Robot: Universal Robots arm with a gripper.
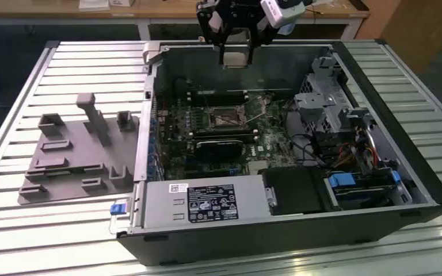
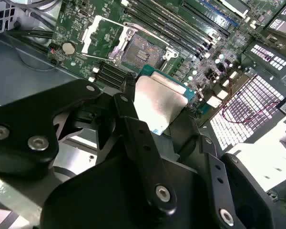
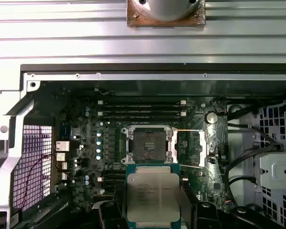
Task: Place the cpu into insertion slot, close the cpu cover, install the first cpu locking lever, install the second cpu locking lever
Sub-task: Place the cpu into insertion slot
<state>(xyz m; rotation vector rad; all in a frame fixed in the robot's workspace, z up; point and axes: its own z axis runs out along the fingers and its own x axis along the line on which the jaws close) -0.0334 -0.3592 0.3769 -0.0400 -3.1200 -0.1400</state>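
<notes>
Gripper [image 1: 236,54] hangs over the far edge of the open case [image 1: 298,233], jaws clamped on the cpu [image 3: 152,198], whose silver face shows in both wrist views. The slot [image 3: 147,144] lies bare on the green board, well apart from the chip. The cover [image 3: 203,149] is flipped open beside the slot.

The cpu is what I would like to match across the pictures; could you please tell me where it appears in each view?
Exterior view: the cpu hangs in the gripper by the case's far wall.
Second wrist view: pale silver plate, apart from the insertion slot.
First wrist view: silver square close beside the slot.
Shared landmark: the empty insertion slot on the green board.
</notes>
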